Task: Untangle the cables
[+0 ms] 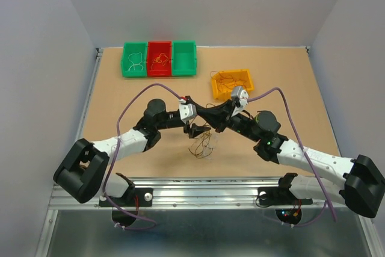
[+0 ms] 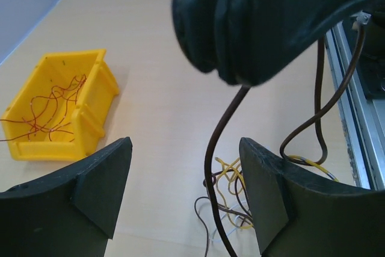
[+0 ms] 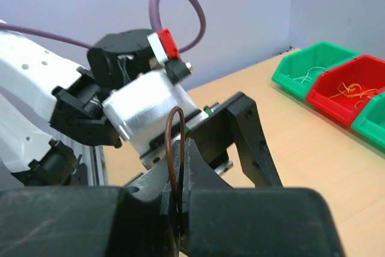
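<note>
A small tangle of thin cables (image 1: 202,146), yellow, white and dark brown, lies on the table between the two arms; in the left wrist view the tangle (image 2: 240,194) sits low by the right finger. My right gripper (image 3: 187,148) is shut on a brown cable (image 3: 173,148), which loops up above its tips. From that gripper (image 1: 213,126) the brown cable (image 2: 212,154) hangs down to the tangle. My left gripper (image 2: 183,191) stands open right in front of it, its fingers on either side of the hanging strand, touching nothing. From above, the left gripper (image 1: 195,129) faces the right one.
A yellow bin (image 1: 231,83) with reddish wires stands behind the grippers, also at the left of the left wrist view as the yellow bin (image 2: 90,118). A row of green (image 1: 134,59), red (image 1: 159,58) and green (image 1: 184,58) bins sits at the back left. The metal rail (image 1: 198,188) runs along the near edge.
</note>
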`<state>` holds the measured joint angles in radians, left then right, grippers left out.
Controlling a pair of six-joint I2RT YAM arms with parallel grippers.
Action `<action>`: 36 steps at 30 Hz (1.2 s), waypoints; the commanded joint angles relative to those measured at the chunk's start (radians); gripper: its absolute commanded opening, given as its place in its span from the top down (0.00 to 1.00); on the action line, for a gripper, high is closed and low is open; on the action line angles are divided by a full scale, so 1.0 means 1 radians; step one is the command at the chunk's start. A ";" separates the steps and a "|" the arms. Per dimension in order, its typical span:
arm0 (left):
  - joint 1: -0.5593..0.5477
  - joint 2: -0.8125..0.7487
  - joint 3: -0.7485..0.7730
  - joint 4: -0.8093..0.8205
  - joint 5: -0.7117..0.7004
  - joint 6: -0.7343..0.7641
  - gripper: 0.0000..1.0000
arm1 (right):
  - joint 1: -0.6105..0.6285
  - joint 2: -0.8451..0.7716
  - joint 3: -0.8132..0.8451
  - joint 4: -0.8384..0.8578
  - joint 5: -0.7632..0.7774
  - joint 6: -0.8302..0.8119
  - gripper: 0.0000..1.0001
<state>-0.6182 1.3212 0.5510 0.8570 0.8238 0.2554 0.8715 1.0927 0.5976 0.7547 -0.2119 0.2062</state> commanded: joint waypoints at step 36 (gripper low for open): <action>-0.045 0.230 0.205 -0.282 -0.159 0.228 0.75 | 0.001 -0.433 -0.091 0.164 0.284 -0.105 0.99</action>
<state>-0.6613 1.5234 0.6964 0.6212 0.7765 0.4442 0.8673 0.7166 0.5419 0.8440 -0.0254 0.1398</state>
